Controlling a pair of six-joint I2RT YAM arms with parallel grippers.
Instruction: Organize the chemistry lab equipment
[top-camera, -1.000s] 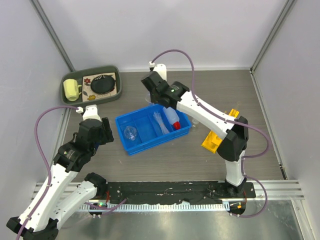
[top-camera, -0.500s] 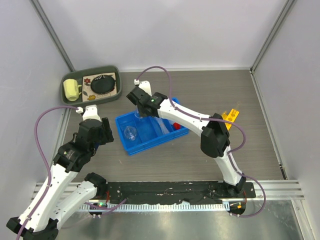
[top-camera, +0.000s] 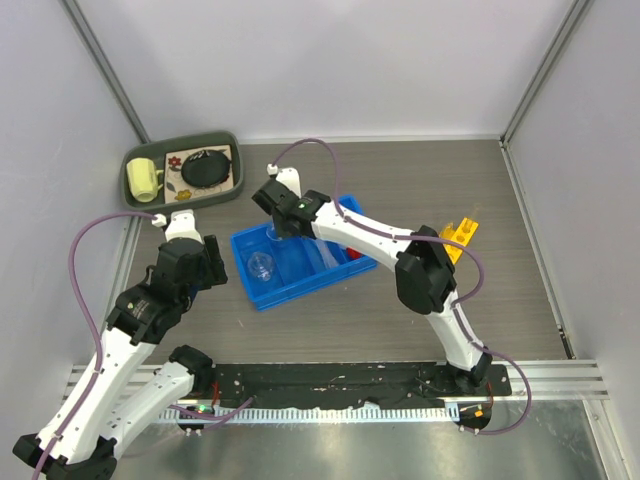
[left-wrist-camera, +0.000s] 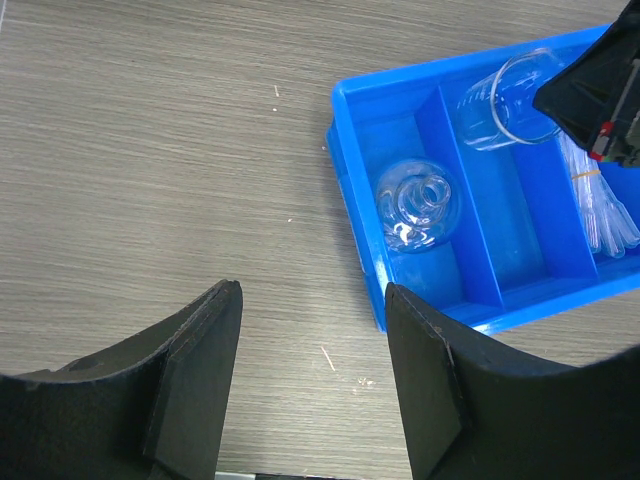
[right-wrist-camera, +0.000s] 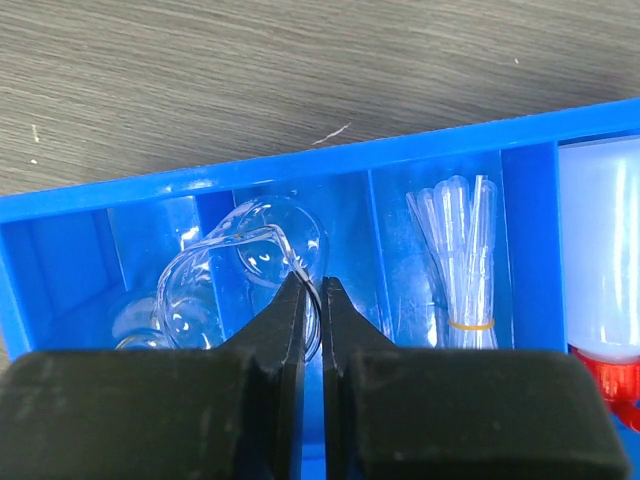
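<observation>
The blue bin (top-camera: 300, 289) is set near the middle of the tabletop, a little toward the left edge. Like items are grouped by compartment.
- **Leftmost compartment:** one small flask (left-wrist-camera: 417, 205) is stood upright.
- **Second compartment:** the held beaker (right-wrist-camera: 240, 265) is hung tilted above it.
- **Third compartment:** the banded pipettes (right-wrist-camera: 458, 260) are laid here.
- **Right end:** the squeeze bottle (right-wrist-camera: 600, 240) is laid on its side, red cap (right-wrist-camera: 612, 385) toward the near edge.

The held beaker is pinched at its rim by the right gripper (right-wrist-camera: 311, 288), fingers pressed nearly together on the thin glass wall. A rim pinch is judged to have been chosen so the body can be lowered between the dividers without the fingers fouling them.

The left gripper (left-wrist-camera: 312, 292) is spread with nothing between its fingers. It is hung over bare tabletop just beside the bin's left end, judged to be parked clear of the right arm's reach.

- **Contact:** whether the held beaker is touching the compartment floor cannot be told, as clear glass on blue is hard to read.
- **Bottle:** it is cut off by the frame in the right wrist view and mostly covered by the arm from above.
- **Rack:** the yellow rack (top-camera: 458, 236), toward the right edge, is largely hidden behind the right arm and only one end is shown.
- **Left wrist view:** the right gripper is cut off at the frame edge behind its fingertips.

The tray (top-camera: 185, 203) at the far left corner is left out of the job.
</observation>
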